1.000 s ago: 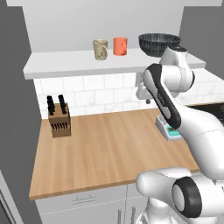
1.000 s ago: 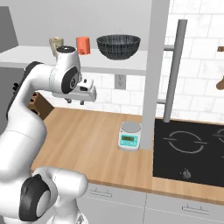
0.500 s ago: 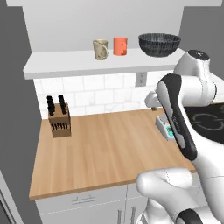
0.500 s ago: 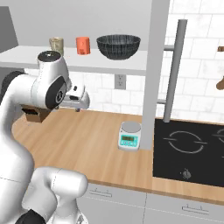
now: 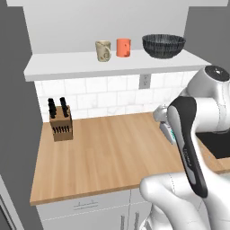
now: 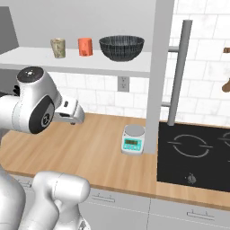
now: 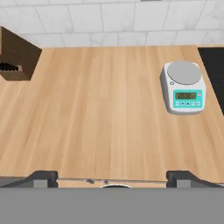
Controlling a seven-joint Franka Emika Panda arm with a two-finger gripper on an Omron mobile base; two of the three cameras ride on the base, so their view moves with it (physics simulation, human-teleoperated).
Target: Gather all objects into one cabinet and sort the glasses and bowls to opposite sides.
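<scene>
The claw (image 7: 111, 177) has its two dark finger tips (image 7: 41, 176) wide apart and it holds nothing, hanging above the bare wooden counter (image 7: 100, 109) while the white arm (image 6: 33, 105) is raised and bent in front of the robot's body. On the white bottom board of the wall cabinet (image 5: 67, 65) stand the beige patterned mug (image 5: 103, 50) and the plain orange mug (image 5: 123, 46) near each other, and the wide black speckled bowl (image 5: 163, 45) is apart from them on the right side. On the counter below, a wooden knife block (image 5: 60, 125) stands at the left by the tiled wall, a small kitchen scale (image 6: 133, 139) with a green front sits just beside the black cooktop (image 6: 193, 155), and nothing stands between the claw and these things.
</scene>
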